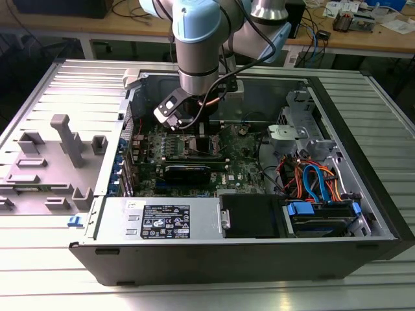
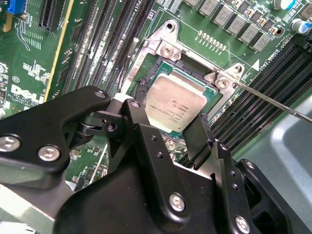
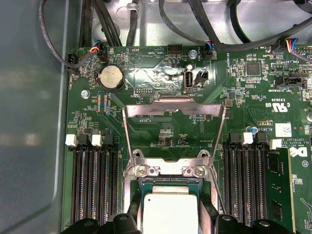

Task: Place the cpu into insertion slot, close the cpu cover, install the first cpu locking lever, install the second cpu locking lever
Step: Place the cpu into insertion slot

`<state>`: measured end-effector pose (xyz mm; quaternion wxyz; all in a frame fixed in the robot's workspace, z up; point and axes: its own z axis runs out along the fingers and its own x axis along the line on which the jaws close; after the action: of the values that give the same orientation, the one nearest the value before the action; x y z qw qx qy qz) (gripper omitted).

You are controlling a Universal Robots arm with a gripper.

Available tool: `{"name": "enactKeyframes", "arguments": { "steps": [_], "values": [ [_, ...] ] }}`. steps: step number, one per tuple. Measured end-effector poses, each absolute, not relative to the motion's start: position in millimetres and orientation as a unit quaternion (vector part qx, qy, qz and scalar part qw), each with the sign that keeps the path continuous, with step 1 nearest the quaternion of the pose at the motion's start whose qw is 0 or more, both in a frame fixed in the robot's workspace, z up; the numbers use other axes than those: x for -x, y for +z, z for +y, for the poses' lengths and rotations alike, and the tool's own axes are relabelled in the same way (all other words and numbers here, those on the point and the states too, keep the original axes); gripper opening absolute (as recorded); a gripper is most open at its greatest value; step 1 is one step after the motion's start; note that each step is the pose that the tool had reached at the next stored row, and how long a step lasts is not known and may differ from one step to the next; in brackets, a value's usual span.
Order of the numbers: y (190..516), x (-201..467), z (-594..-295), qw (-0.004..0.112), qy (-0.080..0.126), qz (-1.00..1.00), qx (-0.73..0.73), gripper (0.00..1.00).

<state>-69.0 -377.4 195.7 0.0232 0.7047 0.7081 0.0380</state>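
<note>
Second wrist view: cpu (image 2: 178, 105) flat in insertion slot (image 2: 163, 47), metal top up, edges parallel to slot rim; near-square, no clear long axis. Gripper (image 2: 165, 116) narrowed to chip width, fingers (image 2: 141, 131) apparently pressing opposite edges. First wrist view: cpu cover (image 3: 173, 102) swung open, free end toward coin battery (image 3: 111, 77).

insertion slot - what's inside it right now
The cpu sits in the insertion slot, silver top up, with the cover standing open. The tool hides the cpu's near edge, and the cpu itself covers the slot's floor.
</note>
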Motion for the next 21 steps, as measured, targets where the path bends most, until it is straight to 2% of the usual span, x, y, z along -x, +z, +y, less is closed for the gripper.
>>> {"name": "enactKeyframes", "arguments": {
  "steps": [3,4,21],
  "values": [
    [195.3,68.9,-377.1,0.023,0.038,0.708,-0.705,0.56],
    [195.5,69.0,-377.2,0.023,0.038,0.708,-0.705,0.61],
    [197.9,69.2,-377.5,0.024,0.036,0.713,-0.7,0.6]
  ]
}}
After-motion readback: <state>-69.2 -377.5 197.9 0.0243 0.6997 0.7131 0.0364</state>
